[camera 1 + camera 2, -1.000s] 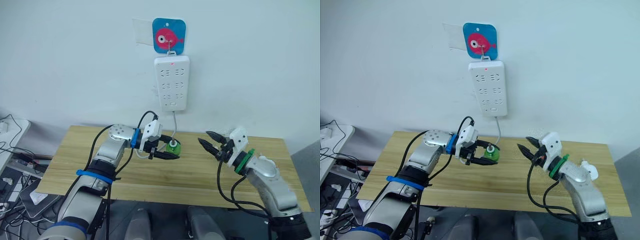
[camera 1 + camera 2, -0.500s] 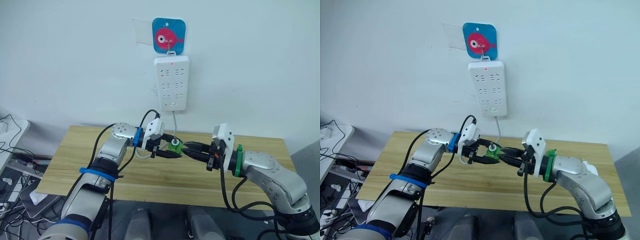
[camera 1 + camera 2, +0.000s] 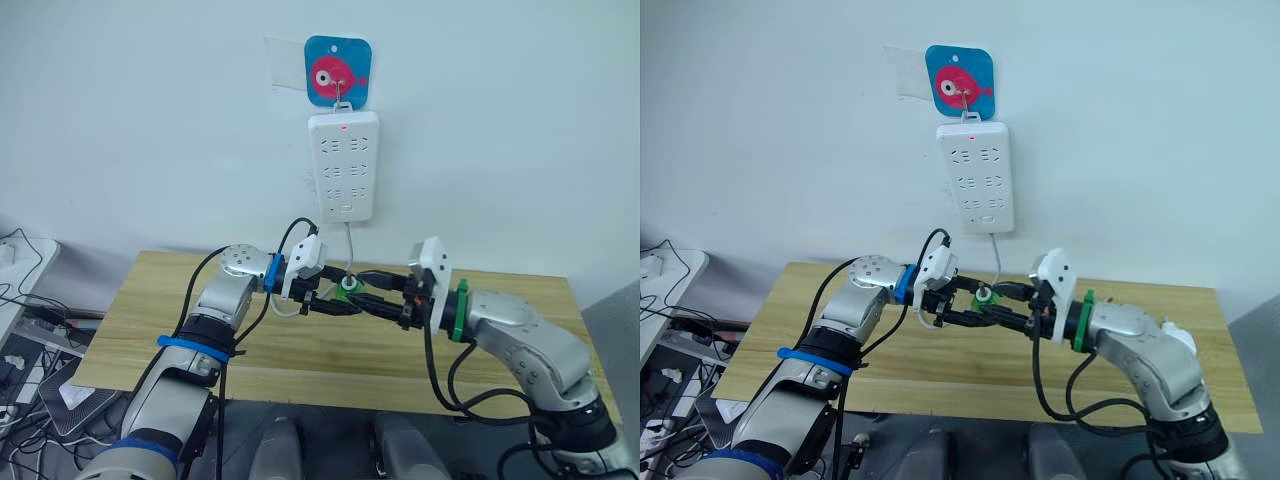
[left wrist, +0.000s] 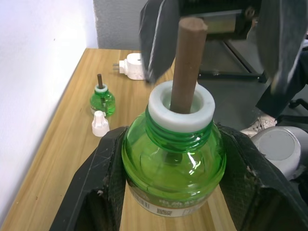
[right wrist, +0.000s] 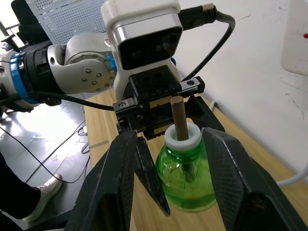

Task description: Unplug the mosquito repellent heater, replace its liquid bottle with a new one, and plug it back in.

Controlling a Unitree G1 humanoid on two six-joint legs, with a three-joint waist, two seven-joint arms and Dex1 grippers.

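Left wrist view, bottle clamped in left end effector

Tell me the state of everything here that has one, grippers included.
Left gripper: shut on squat green wick bottle, uncapped, upright.
Right gripper: open, straddling that bottle.
White rounded heater: unplugged, lying on wooden table.
Second green bottle: uncapped, standing.
Loose white cap: off, on table.
White wall power strip: red light on, sockets empty.

A lab or test room: a bare wooden table against a plain white wall, a hanging power strip, loose cables tangled far left.
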